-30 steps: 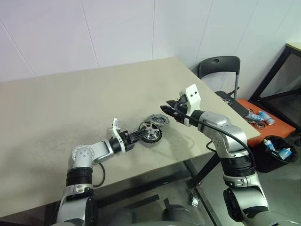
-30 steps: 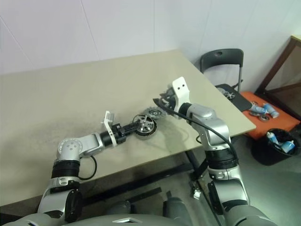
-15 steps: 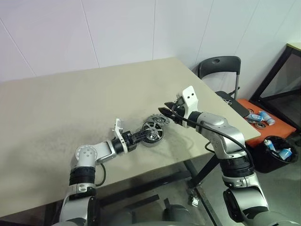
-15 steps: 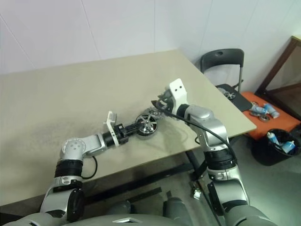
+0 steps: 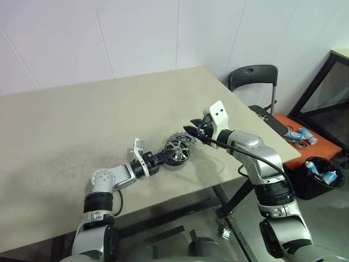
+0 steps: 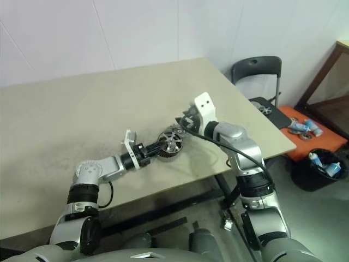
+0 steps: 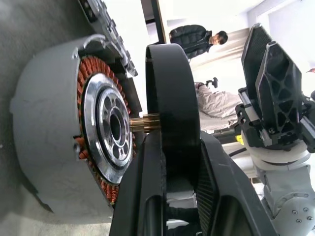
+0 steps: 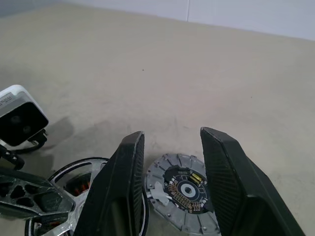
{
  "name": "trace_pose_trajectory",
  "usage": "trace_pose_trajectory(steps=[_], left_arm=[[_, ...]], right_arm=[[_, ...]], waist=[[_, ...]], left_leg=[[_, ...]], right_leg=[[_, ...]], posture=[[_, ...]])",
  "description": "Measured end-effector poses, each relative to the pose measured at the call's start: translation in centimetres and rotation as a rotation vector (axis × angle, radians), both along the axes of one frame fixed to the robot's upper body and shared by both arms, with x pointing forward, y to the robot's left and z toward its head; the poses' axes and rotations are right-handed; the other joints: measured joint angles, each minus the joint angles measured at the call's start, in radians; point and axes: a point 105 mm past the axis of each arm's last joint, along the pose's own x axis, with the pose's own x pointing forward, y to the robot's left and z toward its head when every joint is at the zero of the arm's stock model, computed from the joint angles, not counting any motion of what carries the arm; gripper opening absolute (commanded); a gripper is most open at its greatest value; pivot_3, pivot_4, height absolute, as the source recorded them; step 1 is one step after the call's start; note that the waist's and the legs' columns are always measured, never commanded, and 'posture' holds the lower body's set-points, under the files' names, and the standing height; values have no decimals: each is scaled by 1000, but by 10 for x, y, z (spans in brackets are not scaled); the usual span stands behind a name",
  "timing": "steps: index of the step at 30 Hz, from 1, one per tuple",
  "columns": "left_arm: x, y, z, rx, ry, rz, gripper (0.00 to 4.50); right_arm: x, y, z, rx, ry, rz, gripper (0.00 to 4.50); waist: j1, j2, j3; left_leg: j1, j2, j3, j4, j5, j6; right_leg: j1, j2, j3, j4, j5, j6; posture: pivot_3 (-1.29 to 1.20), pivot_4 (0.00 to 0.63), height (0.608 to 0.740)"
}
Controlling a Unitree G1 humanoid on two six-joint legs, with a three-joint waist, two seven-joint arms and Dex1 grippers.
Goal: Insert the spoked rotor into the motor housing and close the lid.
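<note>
The spoked rotor (image 5: 178, 150) hangs roughly flat, held at its rim, with my left gripper (image 5: 165, 156) shut on it. In the left wrist view the rotor (image 7: 170, 93) shows edge-on as a dark ring. Its brass shaft points at the centre of the motor housing (image 7: 49, 147), whose copper windings face it. The housing (image 5: 173, 164) rests on the table under the rotor. Just behind lies the lid (image 8: 184, 191), a grey disc with a small circuit board. My right gripper (image 5: 194, 131) hovers open above the lid, with nothing between its fingers (image 8: 123, 187).
The beige table (image 5: 82, 120) ends close to the right of the parts. Beyond that edge stand a black folding chair (image 5: 253, 79), a low orange surface with small items (image 5: 305, 142) and a black bin (image 5: 322, 174). A person (image 7: 197, 39) stands far off.
My left arm has swung slightly inward, turning the held rotor a little against the housing. The right gripper has stayed open in the same place.
</note>
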Motion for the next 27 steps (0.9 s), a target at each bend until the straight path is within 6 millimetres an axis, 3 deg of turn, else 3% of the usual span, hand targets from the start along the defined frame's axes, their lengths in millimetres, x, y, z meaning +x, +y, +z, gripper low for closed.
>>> trace_pose_trajectory(steps=[27], left_arm=[[-2,2,-4,13,19,29,454]], right_arm=[[1,1,-3,-13,-3,1,1908]], waist=[[-3,0,0]], left_leg=[[0,1,0,0,0,0]], right_leg=[[0,1,0,0,0,0]], posture=[[0,0,740]])
